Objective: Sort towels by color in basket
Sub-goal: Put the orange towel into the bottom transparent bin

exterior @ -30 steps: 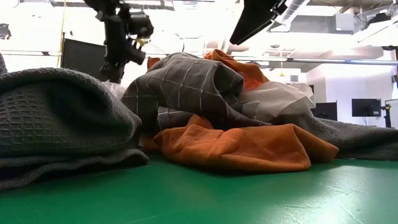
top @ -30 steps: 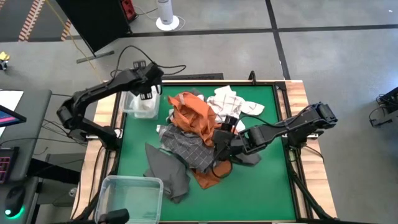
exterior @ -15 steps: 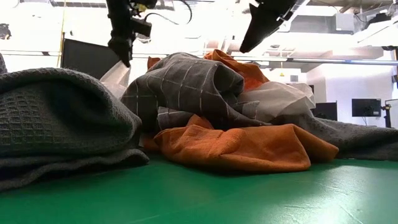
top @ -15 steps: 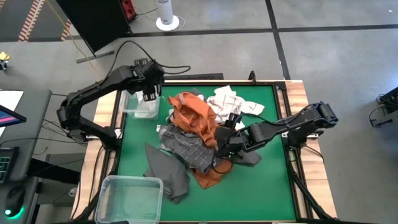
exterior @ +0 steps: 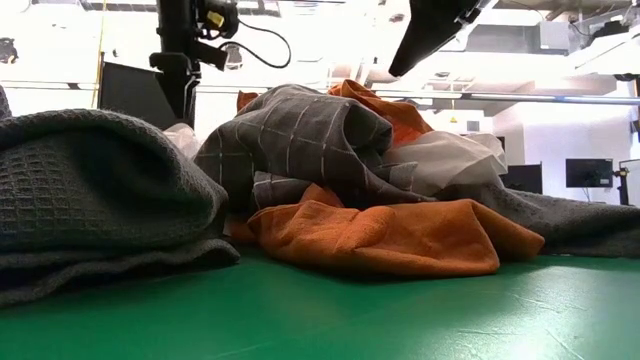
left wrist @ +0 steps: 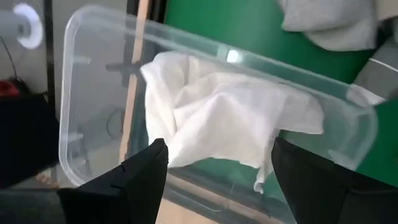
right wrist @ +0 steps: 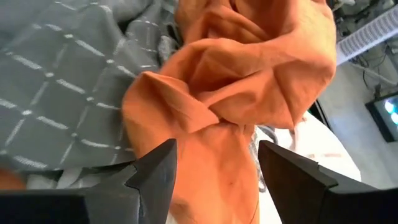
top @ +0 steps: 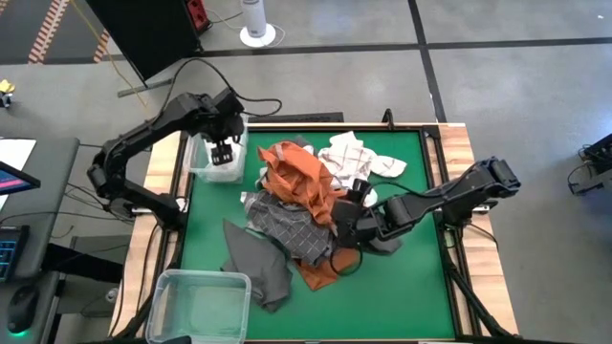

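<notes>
A: What is seen to have changed at the left end effector (top: pixel 222 150)?

B: Half a second ago it was held just outside the clear plastic bin (top: pixel 212 170) at the table's far left corner; now it has been brought directly over that bin. The plain white crumpled towel (left wrist: pixel 217 118) is seen lying inside the bin, directly beneath the spread fingers (left wrist: pixel 144 167), which are released and touch nothing. It is judged that the white towel has been delivered and one colour begun.

A: And the right end effector (top: pixel 348 214)?

B: It has been shifted slightly along the near side of the pile. Its fingers (right wrist: pixel 155 168) are parted and empty, with the rust-orange soft towel (right wrist: pixel 242 93) lying just ahead of them, beside the dark grey towel with pale checks (right wrist: pixel 56 81). An orange grasp is judged to be next.

A: How are the arms posed?

B: The left arm is reached outward with its wrist turned straight down over the bin. The right arm is stretched well above the green table (top: pixel 411 287), its wrist angled into the heap.

A: What remains?

B: The white towel with reddish-brown checks (top: pixel 349 153) is left beyond the right end effector, a plain dark grey towel (top: pixel 258 263) lies well off to its side, and a second clear bin (top: pixel 199 304) at the near left corner appears unfilled. Most sorting is judged undone.
</notes>
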Robot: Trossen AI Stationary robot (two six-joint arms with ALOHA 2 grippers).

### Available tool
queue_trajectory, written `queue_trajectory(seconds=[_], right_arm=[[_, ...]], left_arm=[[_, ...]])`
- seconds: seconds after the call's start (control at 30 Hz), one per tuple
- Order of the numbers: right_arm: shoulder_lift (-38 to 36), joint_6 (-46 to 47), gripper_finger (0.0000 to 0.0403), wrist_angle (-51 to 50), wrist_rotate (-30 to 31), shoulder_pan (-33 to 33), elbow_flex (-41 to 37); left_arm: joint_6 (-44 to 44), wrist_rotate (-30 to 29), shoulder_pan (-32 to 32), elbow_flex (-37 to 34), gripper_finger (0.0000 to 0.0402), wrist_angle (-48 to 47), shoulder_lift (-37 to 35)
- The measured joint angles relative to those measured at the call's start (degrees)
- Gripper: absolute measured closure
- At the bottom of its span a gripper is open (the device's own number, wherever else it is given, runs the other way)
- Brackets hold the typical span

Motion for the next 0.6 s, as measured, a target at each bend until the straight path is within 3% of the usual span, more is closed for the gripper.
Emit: queue_trajectory(seconds=[0.17,0.4,0.6], right_arm=[[0.0,-2.0,0.0143,0.0,0.8,0.9,0.0],[0.0,-4.1,0.0143,0.5,1.7,-0.2,0.0],[-0.2,-3.6,0.0143,-0.7,1.6,-2.4,0.0]], left_arm=[[-3.1,0.2,-0.5,0.0,0.0127,1.1,-0.1],[-4.8,2.7,-5.0,0.0,0.0127,14.4,-0.6],[-2.3,12.4,-9.3,0.1,0.0127,23.0,-1.5]])
